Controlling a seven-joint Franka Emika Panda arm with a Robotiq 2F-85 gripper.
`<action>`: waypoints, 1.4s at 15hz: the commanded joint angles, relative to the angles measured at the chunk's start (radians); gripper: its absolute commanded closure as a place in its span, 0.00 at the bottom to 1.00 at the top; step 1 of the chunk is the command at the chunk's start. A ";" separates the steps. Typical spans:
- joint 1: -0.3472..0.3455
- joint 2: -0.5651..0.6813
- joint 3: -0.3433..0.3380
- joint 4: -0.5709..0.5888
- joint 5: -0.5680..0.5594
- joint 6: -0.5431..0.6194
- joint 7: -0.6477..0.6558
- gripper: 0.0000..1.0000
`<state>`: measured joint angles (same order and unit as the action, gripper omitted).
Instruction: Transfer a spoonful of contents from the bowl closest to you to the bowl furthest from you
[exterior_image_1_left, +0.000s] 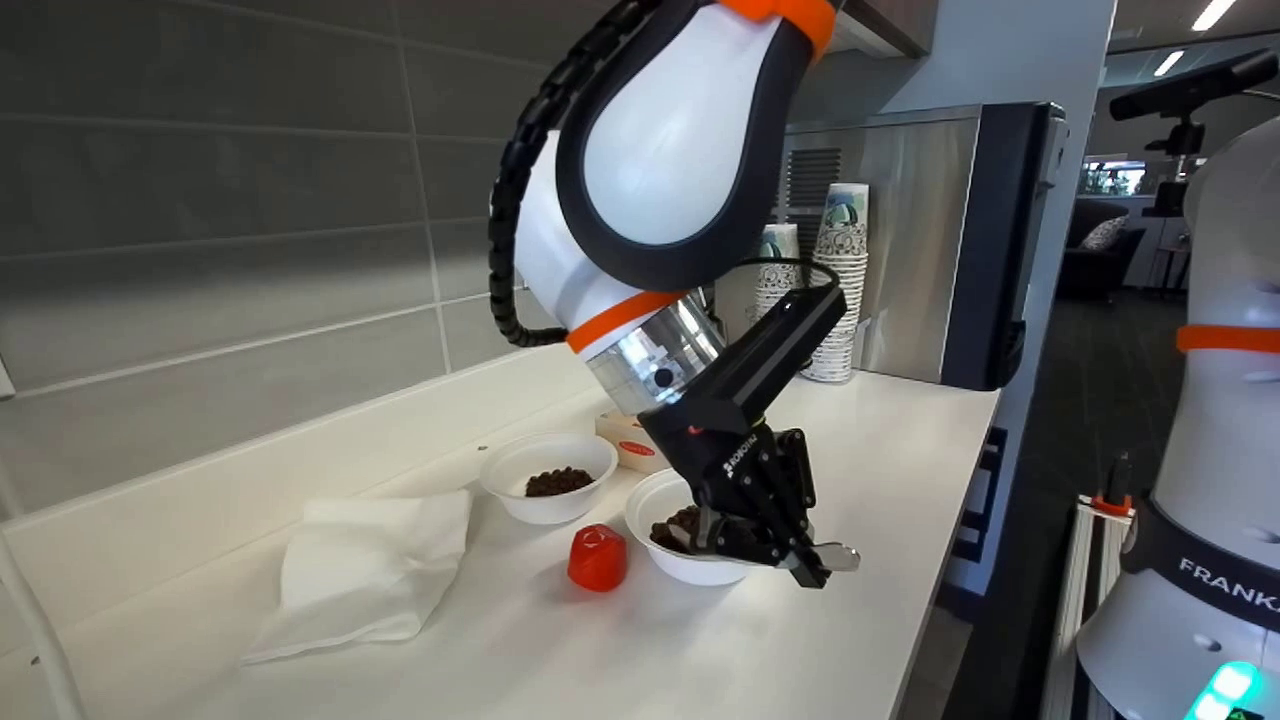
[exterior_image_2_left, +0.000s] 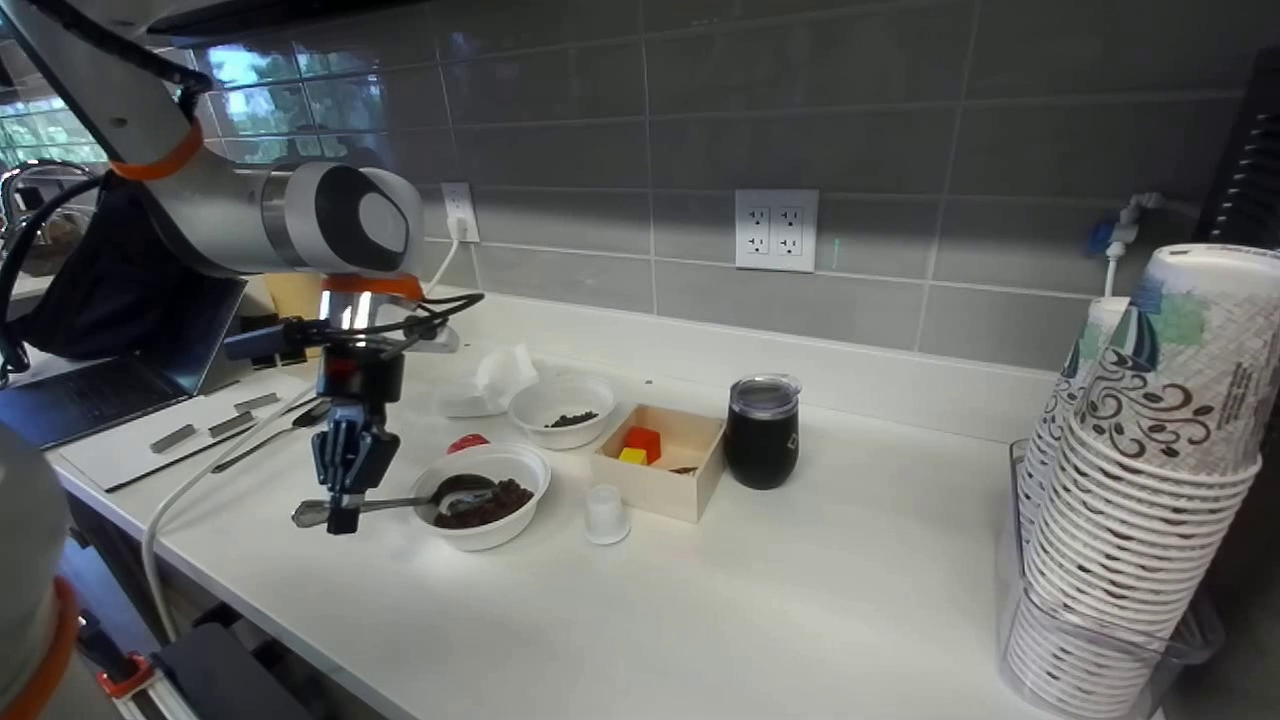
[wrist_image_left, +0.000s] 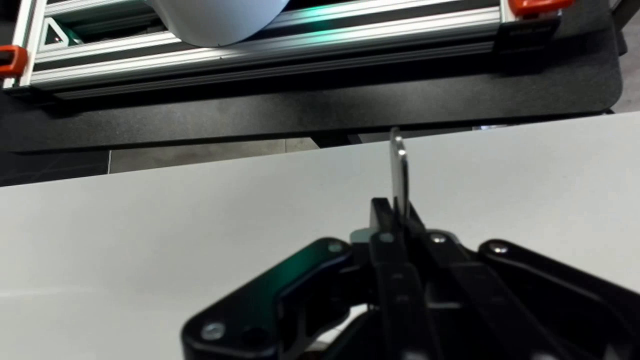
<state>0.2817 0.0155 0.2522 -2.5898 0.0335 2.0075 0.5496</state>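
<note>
The arm (exterior_image_1_left: 650, 180) curves down, its claw (exterior_image_2_left: 345, 510) pointing downward in an exterior view and clamped on the handle of a shiny metal spoon (exterior_image_2_left: 392, 503). The spoon's head is at dark lumps (exterior_image_2_left: 512, 499) in the round white near bowl (exterior_image_2_left: 533, 470); contact is unclear. The far bowl (exterior_image_2_left: 555, 395), smooth and white, holds dark, grainy bits (exterior_image_2_left: 573, 420). A faceted red block (exterior_image_1_left: 598, 558) sits beside the near bowl.

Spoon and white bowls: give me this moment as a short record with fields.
end effector: closed on the spoon, at its handle
nearer bowl (to robot): white, dark pieces inside
farther bowl: white, dark pieces inside
spoon head: in or over the nearer bowl; contact unclear
spoon load: cannot tell
also present: red object, wooden box, black tumbler
</note>
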 joint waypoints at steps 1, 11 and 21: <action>-0.001 -0.039 0.008 -0.025 -0.007 -0.048 0.015 0.99; -0.003 0.030 0.006 -0.014 -0.105 -0.143 0.075 0.99; 0.007 0.102 -0.006 -0.009 -0.301 -0.218 0.154 0.99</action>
<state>0.2817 0.0941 0.2530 -2.6033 -0.2083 1.8323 0.6736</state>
